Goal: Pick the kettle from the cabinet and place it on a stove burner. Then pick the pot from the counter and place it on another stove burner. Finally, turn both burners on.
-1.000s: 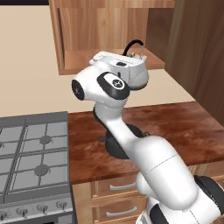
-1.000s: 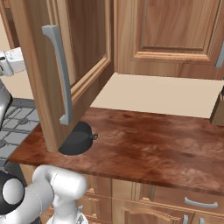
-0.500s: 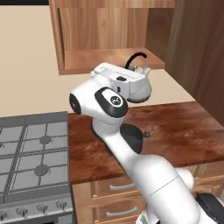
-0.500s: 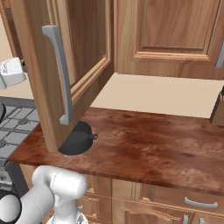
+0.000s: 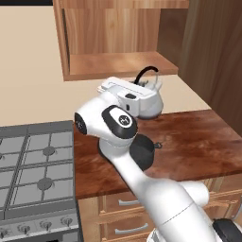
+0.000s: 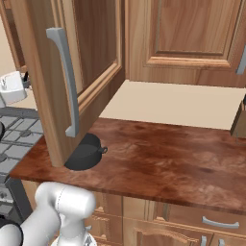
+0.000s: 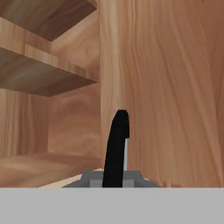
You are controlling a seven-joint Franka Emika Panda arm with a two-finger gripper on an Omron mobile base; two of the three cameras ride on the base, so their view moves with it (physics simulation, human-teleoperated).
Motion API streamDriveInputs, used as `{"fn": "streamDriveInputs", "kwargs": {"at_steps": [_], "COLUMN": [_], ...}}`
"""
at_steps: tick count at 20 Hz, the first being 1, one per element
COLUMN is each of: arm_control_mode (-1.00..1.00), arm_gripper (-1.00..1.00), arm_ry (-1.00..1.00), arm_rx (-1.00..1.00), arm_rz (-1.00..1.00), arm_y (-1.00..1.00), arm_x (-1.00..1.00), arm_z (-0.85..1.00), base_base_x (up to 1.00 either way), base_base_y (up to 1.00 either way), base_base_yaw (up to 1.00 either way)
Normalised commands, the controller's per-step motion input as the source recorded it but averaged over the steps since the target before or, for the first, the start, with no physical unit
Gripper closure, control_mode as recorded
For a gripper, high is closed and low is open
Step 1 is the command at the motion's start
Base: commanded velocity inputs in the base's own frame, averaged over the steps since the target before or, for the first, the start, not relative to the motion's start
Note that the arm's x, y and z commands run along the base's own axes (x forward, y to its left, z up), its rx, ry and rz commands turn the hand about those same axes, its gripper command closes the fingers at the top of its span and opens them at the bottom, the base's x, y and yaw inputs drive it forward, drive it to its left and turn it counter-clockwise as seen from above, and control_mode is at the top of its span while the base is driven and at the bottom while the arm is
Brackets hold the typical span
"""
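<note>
The kettle (image 5: pixel 150 100) hangs just below the cabinet (image 5: pixel 118 40) shelf, above the counter (image 5: pixel 198 142); the open cabinet door (image 6: pixel 62 72) walls off the right. The pot (image 5: pixel 142 152) sits beneath the arm. Leftward, the stove burners (image 5: pixel 45 183) lie unobstructed

- from the left base view you look forward and down from behind the arm, over the stove (image 5: pixel 33 170), the counter (image 5: pixel 198 142) and up into the open cabinet (image 5: pixel 118 64).
- from the right base view you face the same counter (image 6: pixel 158 153) from the other side, close behind the cabinet's open door (image 6: pixel 62 77); both views share the pot (image 6: pixel 86 153).
- the hand view sits very near the kettle's black handle (image 7: pixel 117 148), facing the cabinet's wooden interior.
</note>
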Motion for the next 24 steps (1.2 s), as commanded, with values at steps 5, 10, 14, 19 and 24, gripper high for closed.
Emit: {"fn": "streamDriveInputs", "kwargs": {"at_steps": [5,10,14,19,24], "arm_control_mode": [-1.00,-1.00,-1.00,-1.00,-1.00], "arm_gripper": [1.00,1.00,1.00,1.00,1.00], "arm_ry": [0.00,0.00,0.00,0.01,0.00], "arm_rx": [0.02,0.02,0.01,0.00,0.00], "arm_rz": [0.00,-0.02,-0.02,0.00,0.00], "arm_y": [0.02,0.11,0.11,0.04,0.01], "arm_x": [-0.40,-0.42,-0.27,0.00,0.00], "arm_z": [-0.15,-0.09,-0.10,0.00,0.00], "base_base_x": [0.00,0.00,0.00,0.00,0.00], "base_base_y": [0.00,0.00,0.00,0.00,0.00], "base_base_yaw": [0.00,0.00,0.00,0.00,0.00]}}
